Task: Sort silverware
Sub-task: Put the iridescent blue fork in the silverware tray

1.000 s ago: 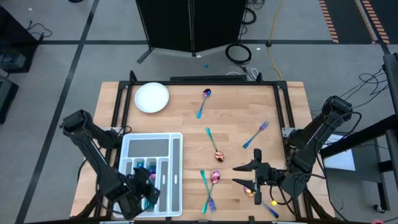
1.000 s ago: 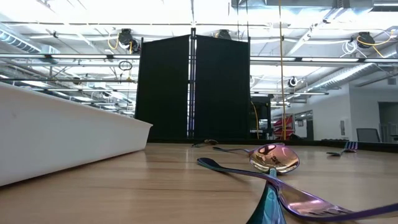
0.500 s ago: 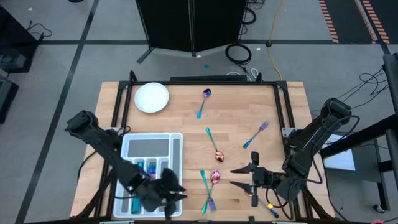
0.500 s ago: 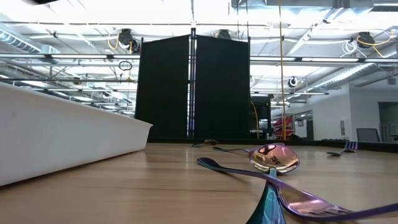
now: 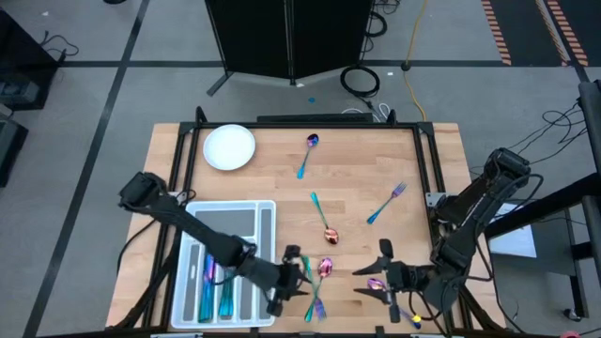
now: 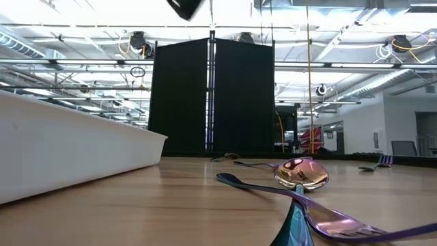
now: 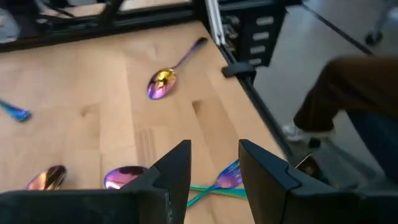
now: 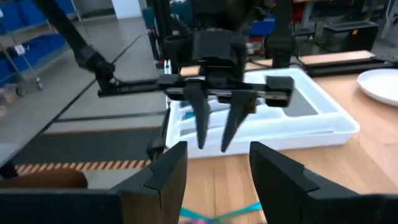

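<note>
Grey workshop flooring with taped lines and loose cables surrounded the pale wooden tabletop, and a tall black panel stood behind its far edge. On the near left part sat a translucent white compartment tray, with a few slim iridescent pieces already lying lengthwise in its narrow slots, which I took as the sorted share. A round white plate lay at the far left corner.

Most of the rainbow-finished silverware was loose on the wood: a spoon near the far edge, a second spoon mid-table, a fork toward the right, and a crossed cluster of spoon and fork near the front.

Reaching out past the tray, the left claw hung just beside that cluster with its fingers spread and empty, presumably lining up the next pick. Opposite it, the right claw hovered over the front right area, also spread and holding nothing. A purple-pink spoon lay close to it.
</note>
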Controlling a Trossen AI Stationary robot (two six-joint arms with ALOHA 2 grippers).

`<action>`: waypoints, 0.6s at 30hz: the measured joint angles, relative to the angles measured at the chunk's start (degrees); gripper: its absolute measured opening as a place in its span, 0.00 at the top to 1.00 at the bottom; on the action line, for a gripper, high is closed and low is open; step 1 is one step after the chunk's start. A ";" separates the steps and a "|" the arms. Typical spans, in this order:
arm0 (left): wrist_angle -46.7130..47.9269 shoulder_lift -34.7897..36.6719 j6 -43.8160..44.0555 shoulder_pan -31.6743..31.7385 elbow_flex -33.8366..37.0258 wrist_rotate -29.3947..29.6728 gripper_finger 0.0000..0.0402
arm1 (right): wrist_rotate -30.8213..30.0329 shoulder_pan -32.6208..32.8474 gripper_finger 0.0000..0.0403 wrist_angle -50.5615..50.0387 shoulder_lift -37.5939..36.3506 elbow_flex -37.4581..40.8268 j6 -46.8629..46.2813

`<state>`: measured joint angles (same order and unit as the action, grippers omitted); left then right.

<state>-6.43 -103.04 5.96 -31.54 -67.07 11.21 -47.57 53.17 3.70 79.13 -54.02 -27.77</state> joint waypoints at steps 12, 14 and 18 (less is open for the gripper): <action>5.13 -11.05 -18.97 6.00 -6.34 -10.73 0.66 | 0.00 1.33 0.60 -15.10 0.02 0.00 -11.15; 8.45 -12.63 -21.43 6.65 -8.79 -11.64 0.66 | -0.02 1.33 0.60 -17.48 0.02 0.00 -13.15; 15.94 -16.49 -23.10 8.26 -13.38 -15.62 0.66 | -0.04 1.31 0.60 -20.87 0.02 0.00 -14.95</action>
<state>9.51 -119.54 -17.14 -23.27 -80.44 -4.41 -47.62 54.48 -17.17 79.15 -54.02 -42.72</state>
